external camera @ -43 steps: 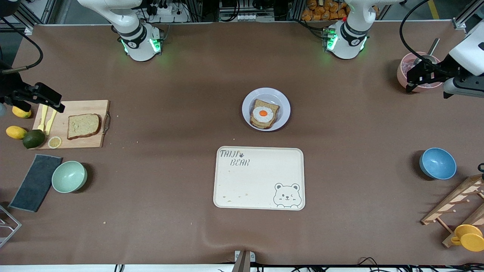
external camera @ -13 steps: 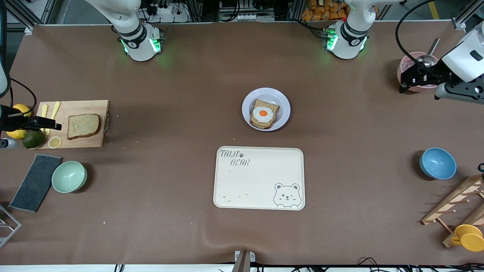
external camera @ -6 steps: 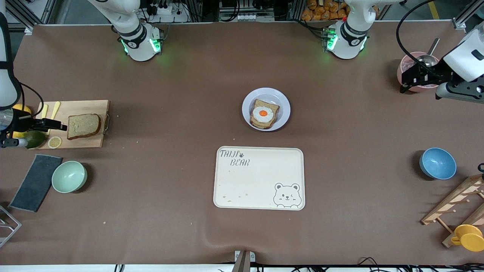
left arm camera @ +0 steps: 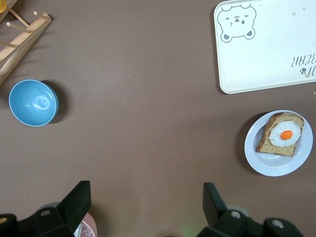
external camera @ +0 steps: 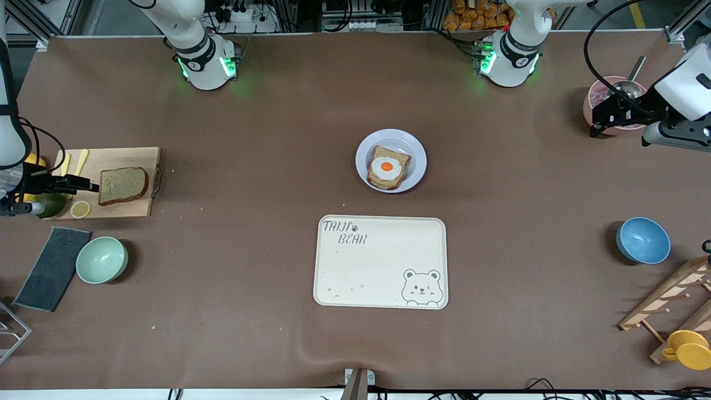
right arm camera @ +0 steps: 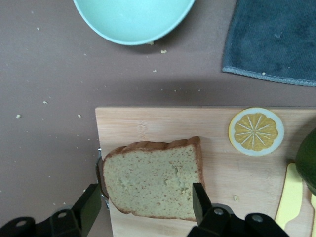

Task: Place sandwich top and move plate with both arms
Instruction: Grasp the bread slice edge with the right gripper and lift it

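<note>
Lowering since earlier, the right claw (right arm camera: 143, 210) is above the plain brown bread slice (right arm camera: 153, 180) on the wooden board (external camera: 105, 183) at the front view's left edge, still unclenched; it is needing a gentle, centred squeeze. Left claw (left arm camera: 143, 205) is waiting released at the upper right.

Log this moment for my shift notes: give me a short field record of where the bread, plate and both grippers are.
sandwich top: flat on the cutting board, at the right arm's end of the table
right gripper: above the slice, fingers not yet down around it, not clamped
plate: mid-table, farther from the front camera than the tray
on plate: egg-topped bread
left gripper: open, waiting over the pink bowl
</note>
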